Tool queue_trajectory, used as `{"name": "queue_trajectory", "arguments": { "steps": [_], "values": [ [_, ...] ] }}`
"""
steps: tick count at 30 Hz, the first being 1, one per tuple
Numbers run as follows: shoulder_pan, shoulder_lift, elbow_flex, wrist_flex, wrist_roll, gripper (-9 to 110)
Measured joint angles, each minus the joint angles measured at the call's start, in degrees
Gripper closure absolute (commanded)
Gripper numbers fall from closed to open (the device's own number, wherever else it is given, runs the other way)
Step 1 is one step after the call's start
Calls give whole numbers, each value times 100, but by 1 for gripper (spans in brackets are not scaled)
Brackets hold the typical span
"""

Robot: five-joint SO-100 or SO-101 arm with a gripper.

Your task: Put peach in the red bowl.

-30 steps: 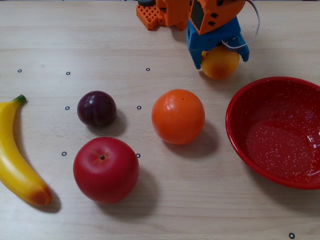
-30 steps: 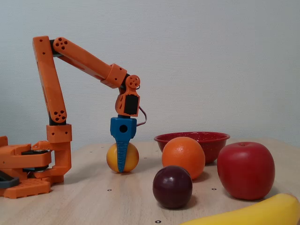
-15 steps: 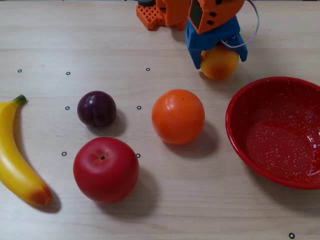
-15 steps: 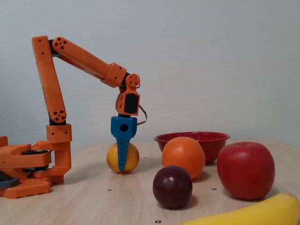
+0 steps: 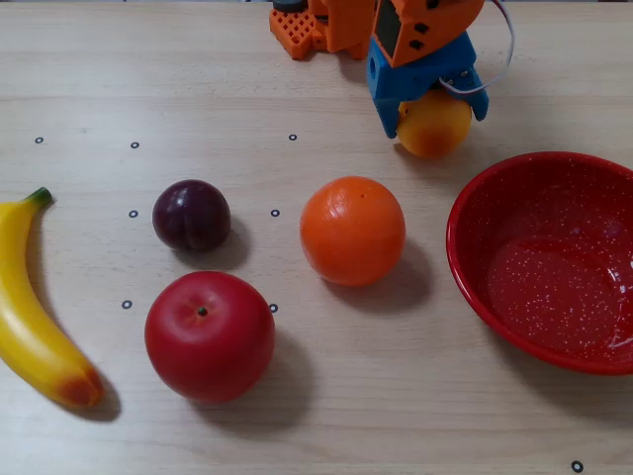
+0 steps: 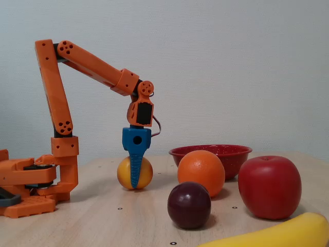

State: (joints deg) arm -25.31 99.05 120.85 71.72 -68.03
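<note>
We see the peach [image 5: 433, 123]: small, round, yellow-orange with a redder side, sitting at the far edge of the table [image 5: 297, 435], up-left of the red bowl [image 5: 545, 259] in the top-down fixed view. The gripper [image 6: 135, 181] pinches it, blue fingers [image 5: 391, 111] on both sides. Versus a second ago it's no higher; orange [image 5: 353, 231] and apple [image 5: 210, 335] unchanged.

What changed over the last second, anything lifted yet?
Not yet. The tool, closed around the peach, has not risen, and in the top-down fixed view the peach sits in the same spot in frame. It has not cleared the table. The red bowl, orange, apple, plum and banana have not moved.
</note>
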Motion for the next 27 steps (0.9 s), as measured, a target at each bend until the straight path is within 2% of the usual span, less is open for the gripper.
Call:
{"name": "queue_trajectory", "arguments": {
  "steps": [12, 27],
  "values": [
    [-9, -123, -448, 448, 18, 102],
    [316, -123, -2654, 2514, 694, 102]
  ]
}}
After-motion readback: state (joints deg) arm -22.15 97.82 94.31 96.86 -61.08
